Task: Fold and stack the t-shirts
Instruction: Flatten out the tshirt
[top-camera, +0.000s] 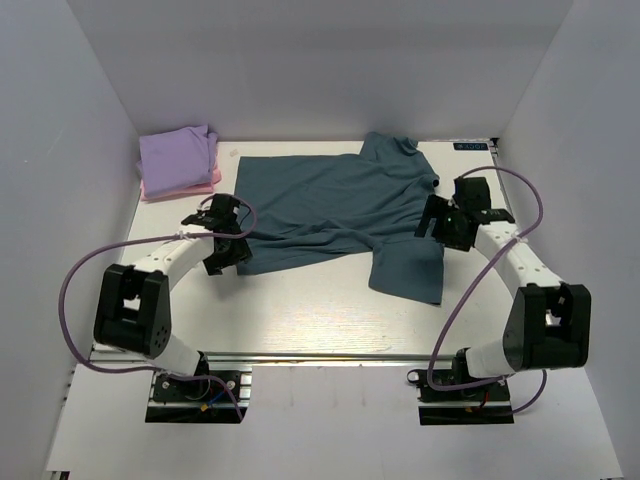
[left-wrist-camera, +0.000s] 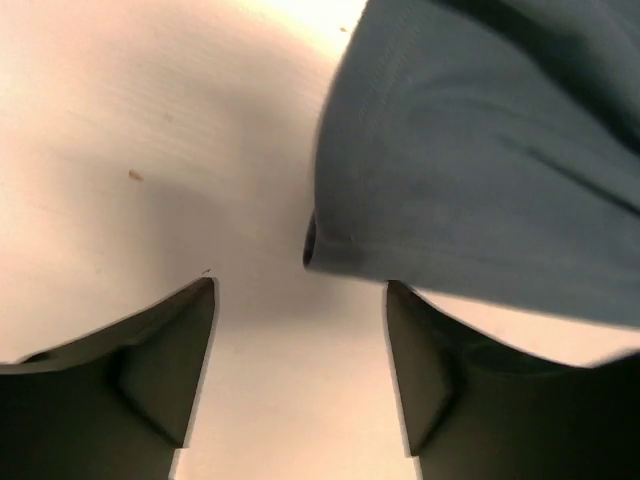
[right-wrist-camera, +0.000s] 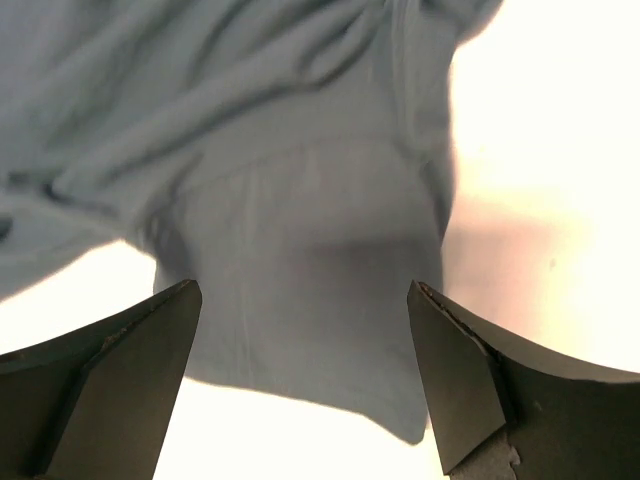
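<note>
**Teal shirt spread flat, both grippers empty at its edges**

The dark teal-blue t-shirt lies spread mid-frame on the white table, softly wrinkled, with one sleeve flopped toward the lower right. At upper left, a folded lavender t-shirt sits on a folded pink t-shirt. The left gripper, its arm bent low, hovers at the teal shirt's lower-left hem, jaws apart and holding nothing. The right gripper gapes wide above the sleeve, empty.

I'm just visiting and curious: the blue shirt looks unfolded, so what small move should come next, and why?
Probably lower the right fingers and pinch the sleeve just ahead of them. They are open, holding nothing, and the sleeve sticks out from the teal shirt toward the near edge, so it likely needs folding inward.
</note>
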